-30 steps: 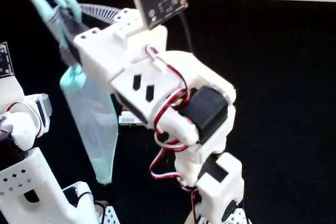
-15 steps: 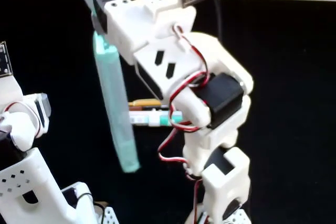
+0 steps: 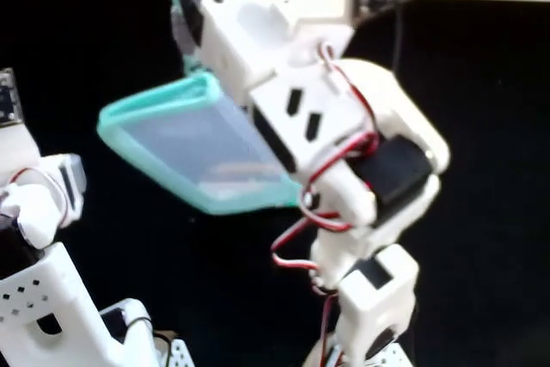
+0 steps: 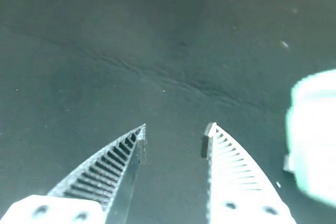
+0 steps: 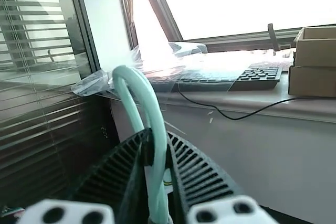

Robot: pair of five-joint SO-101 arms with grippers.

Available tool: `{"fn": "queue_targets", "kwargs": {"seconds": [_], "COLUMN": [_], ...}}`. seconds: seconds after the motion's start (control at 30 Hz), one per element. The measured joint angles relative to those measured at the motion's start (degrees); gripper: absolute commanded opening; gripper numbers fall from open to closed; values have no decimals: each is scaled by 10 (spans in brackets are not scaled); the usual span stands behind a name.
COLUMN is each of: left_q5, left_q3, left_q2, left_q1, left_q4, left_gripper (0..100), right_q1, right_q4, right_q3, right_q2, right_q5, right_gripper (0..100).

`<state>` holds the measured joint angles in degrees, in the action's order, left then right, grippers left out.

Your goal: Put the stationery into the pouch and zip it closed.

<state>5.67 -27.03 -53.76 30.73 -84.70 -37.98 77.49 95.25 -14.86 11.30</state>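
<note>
While the pouch (image 3: 185, 148) is being held aloft: a slip is being risked, since it is being carried by its thin loop (image 5: 137, 95) alone; a loop pinched this narrowly could be pulled out by any jolt.
Swing risk: the pouch is being allowed to twist and sway on the loop, so its mouth is judged unlikely to be presented steadily; a missed insertion would be caused by this.
Reach risk: the pouch is being held high above the surface (image 3: 481, 126), well apart from the left gripper (image 4: 176, 132); stationery could be dropped beside it if loading is tried at this height.
Pouch attitude: it is being seen tilted out near level, not hanging plumb, with its broad translucent face turned toward the high view.
Long axis: it is being judged as running from upper left to lower right in the high view; this is being made uncertain by foreshortening, and the zip end cannot be told.
Right gripper (image 5: 156, 148): it is being clenched on the loop, raised at the top of the high view.
Left gripper: its jaws are being held apart with nothing between them, low over the surface.
Pale streak (image 3: 232, 169): it is being seen through the pouch wall; it is the stationery lying behind.
</note>
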Motion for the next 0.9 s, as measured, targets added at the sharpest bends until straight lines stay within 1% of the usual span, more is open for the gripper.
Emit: {"fn": "queue_targets", "kwargs": {"seconds": [0.13, 0.23, 0.37, 0.4, 0.53, 0.6, 0.7, 0.9], "left_q5": [-3, -23, -30, -32, -32, -32, -20, -12], "left_q3": [0, 0, 1, 1, 1, 1, 8, 36], "left_q2": [0, 0, 0, 0, 0, 0, 0, 0], "left_q1": [-69, -97, -102, -102, -102, -102, -102, -104], "left_q4": [-37, -42, -42, -42, -42, -42, -42, -42], "left_gripper": [200, 200, 188, 163, 1, 24, 8, 7], "right_q1": [1, 1, 2, 3, 3, 3, 19, 38], "right_q4": [0, 1, 16, 16, 18, 18, 18, 18], "right_q3": [0, 0, 0, 0, 0, 0, 2, 1], "right_q2": [4, 4, 4, 4, 4, 4, -9, -44], "right_q5": [0, 0, 0, 0, 0, 0, 0, 0], "right_gripper": [7, 7, 7, 7, 7, 8, 8, 8]}}
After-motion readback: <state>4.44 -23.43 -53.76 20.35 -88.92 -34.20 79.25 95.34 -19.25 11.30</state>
